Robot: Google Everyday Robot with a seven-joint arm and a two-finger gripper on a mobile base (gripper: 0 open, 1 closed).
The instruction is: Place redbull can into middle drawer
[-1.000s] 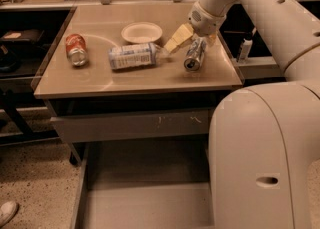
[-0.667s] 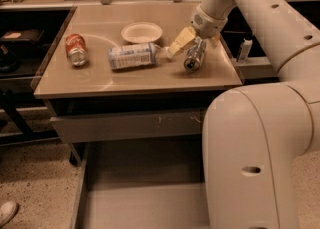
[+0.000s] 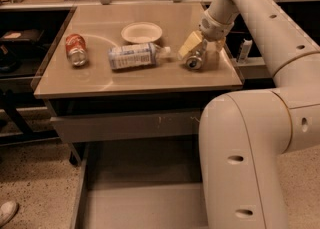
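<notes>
Tabletop [image 3: 100,80], right side, as before: gripper [image 3: 203,52] over lying redbull can [image 3: 194,61], fingers [image 3: 189,46] parted astride it.

Arm [image 3: 260,20] stretched forward; gripper [image 3: 196,55] low, pointing down.

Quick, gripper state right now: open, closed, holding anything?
Gripper: at the slim silver-and-blue metal redbull can on the right side of the tan tabletop; it is mostly open, not holding anything; whether it is closing cannot be told.

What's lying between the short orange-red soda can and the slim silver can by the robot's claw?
The camera view shows a white-labelled plastic bottle on its side between them; the gripper sits at the slim silver redbull can.
</notes>
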